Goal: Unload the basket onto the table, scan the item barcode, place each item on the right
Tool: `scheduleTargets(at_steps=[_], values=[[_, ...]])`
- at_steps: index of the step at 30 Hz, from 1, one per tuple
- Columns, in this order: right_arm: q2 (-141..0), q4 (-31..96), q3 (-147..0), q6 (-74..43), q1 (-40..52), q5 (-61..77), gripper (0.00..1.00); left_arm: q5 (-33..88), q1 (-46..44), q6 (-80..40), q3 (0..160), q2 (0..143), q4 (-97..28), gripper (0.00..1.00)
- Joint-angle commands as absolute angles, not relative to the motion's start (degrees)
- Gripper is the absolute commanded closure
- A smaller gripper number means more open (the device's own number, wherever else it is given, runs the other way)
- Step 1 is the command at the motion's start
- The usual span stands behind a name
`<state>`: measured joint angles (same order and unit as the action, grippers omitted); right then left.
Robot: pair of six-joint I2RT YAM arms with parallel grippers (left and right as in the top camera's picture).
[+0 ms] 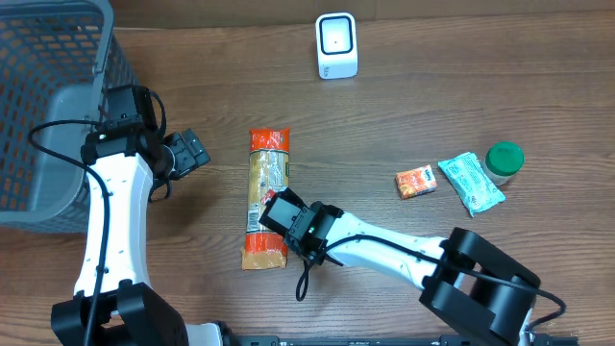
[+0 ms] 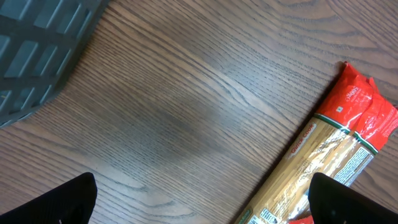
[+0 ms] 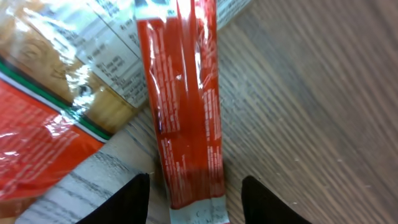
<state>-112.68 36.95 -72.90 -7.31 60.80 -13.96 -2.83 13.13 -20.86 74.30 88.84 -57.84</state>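
The right pincer (image 3: 194, 202) hangs low over the near half of the pasta packet (image 1: 269, 183), which lies flat on the desk (image 1: 432, 96) at its middle, long side running from near to far. In the right wrist view its two dark fingers (image 3: 134, 199) stand apart on either side of a slim red packet that lies partly over the pasta packet. A narrow gap shows on each side of the slim packet, so the pincer straddles it without clamping it. Beside the slim packet the pasta packet's clear window shows the pasta and a printed label; whether a barcode is there I cannot tell.

To the left, the left pincer (image 2: 202, 208) is spread wide over bare wood with nothing between its fingers. It points toward the packet's far red end and stays apart from it.

To the right, well apart from the pasta, a small orange packet (image 1: 415, 182) lies just beside a teal packet (image 1: 471, 184). A jar with a green lid (image 1: 504, 160) stands against the teal one's far right side.

A grey mesh basket (image 1: 58, 115) fills the far left corner, behind the left arm. At the far edge, near the middle, a small white scanner (image 1: 336, 45) stands upright, well apart from the pasta packet.
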Motion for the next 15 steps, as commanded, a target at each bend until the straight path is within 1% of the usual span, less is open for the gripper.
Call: scheduleTargets(at_steps=[1,5,8,14,15], values=[[-113.1,36.3,-72.9,-7.4,60.8,-13.8,0.56,-3.2,13.1,-21.2,74.4,88.8,-57.8,0.00],[-113.2,36.1,-72.9,-7.4,60.8,-13.4,0.57,-3.2,13.1,-21.2,74.4,88.8,-57.8,0.00],[-113.2,36.1,-72.9,-7.4,60.8,-12.5,0.60,-3.2,13.1,-21.2,74.4,88.8,-57.8,0.00],[-115.3,35.6,-72.9,-7.4,60.8,-11.7,0.62,-3.2,13.1,-21.2,74.4,88.8,-57.8,0.00],[-115.8,35.4,-72.9,-7.4,60.8,-11.7,0.65,-3.2,13.1,-21.2,74.4,88.8,-57.8,0.00]])
